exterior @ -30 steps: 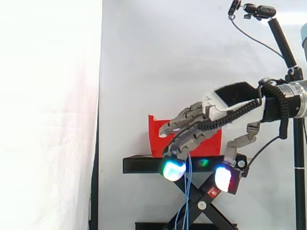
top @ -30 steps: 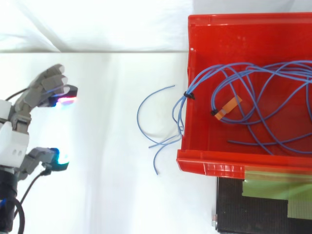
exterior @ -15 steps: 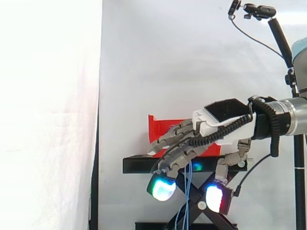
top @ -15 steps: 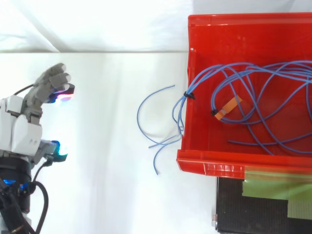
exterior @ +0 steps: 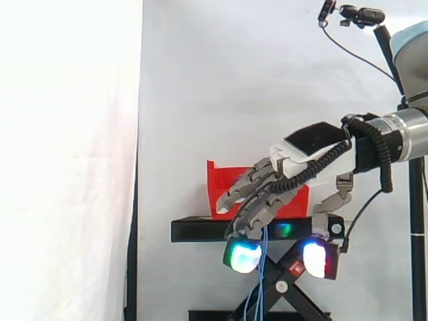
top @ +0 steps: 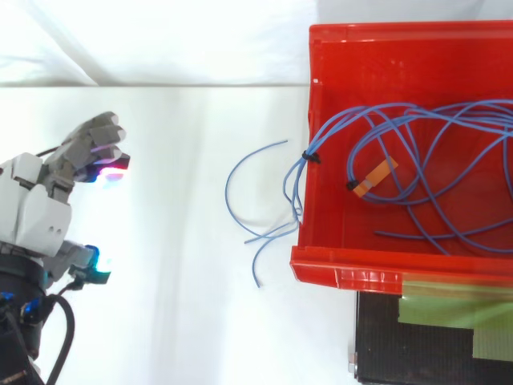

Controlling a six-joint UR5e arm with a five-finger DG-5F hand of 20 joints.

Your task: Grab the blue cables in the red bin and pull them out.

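A black stand (exterior: 200, 231) carries the work: 1 flat platform on crossed legs (exterior: 286, 286) that fold like scissors. Directly on the platform stands 1 red bin (exterior: 217, 190), upright, its base flat on the top plate and set at about the platform's middle in the side view. From above, the bin's near wall (top: 345, 277) meets a bare part of the stand, where a pale greenish panel (top: 449, 309) lies just beside it

A black stand (exterior: 200, 231) sits before a white curtain (exterior: 67, 160).
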